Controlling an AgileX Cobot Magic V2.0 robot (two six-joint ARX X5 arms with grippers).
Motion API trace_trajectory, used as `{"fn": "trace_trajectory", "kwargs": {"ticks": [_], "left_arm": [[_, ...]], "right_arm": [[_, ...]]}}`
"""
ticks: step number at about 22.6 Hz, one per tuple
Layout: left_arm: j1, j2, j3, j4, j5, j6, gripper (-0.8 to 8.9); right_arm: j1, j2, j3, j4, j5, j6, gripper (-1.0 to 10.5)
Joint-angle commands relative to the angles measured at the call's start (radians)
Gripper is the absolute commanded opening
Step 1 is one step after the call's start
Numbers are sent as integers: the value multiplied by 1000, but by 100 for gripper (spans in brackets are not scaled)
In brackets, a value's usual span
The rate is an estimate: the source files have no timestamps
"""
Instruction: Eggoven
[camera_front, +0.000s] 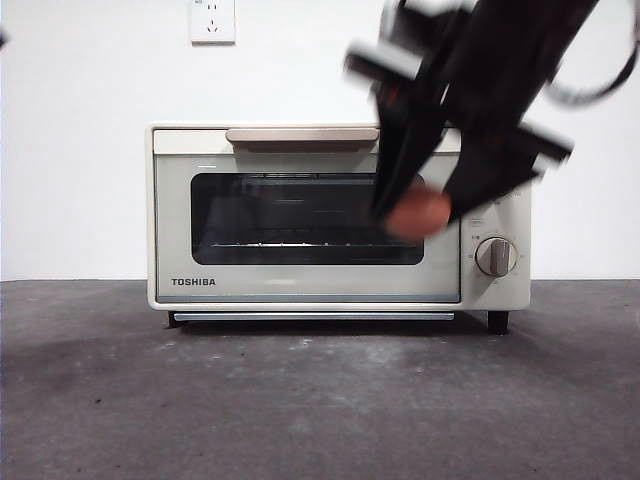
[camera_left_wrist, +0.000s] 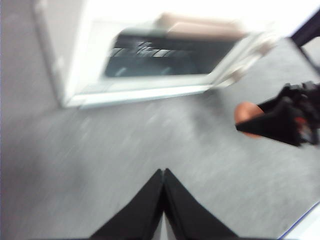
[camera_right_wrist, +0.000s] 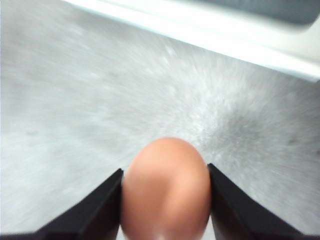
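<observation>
The cream TOSHIBA toaster oven stands on the grey table with its dark glass door shut and the tan handle at the top. My right gripper comes in from the upper right and is shut on the reddish-brown egg, held in the air in front of the oven's right part. The egg fills the space between the jaws in the right wrist view. My left gripper is shut and empty above the table, away from the oven; its view shows the egg held by the right gripper.
One knob shows on the oven's right panel; the other is hidden behind the arm. A wall socket is on the white wall behind. The grey tabletop stretches in front of the oven.
</observation>
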Motion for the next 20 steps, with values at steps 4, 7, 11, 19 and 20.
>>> {"fn": "trace_trajectory", "kwargs": {"ticks": [4,7,11,19,20], "left_arm": [[-169,230,111,210,-130,-36,7],[-239,381,185,318,-177,-32,7],[-274,521,262,388,-218,-14,7],[-293,710,377,422,-221,13,7],[-294,731,390,424,-222,13,7]], "right_arm": [[11,-262,18,-101,33,-38,2],[11,-383,18,-159,73,-49,2],[11,-476,18,-211,103,-52,2],[11,-579,18,-279,159,-52,2],[11,-587,18,-284,159,-52,2]]}}
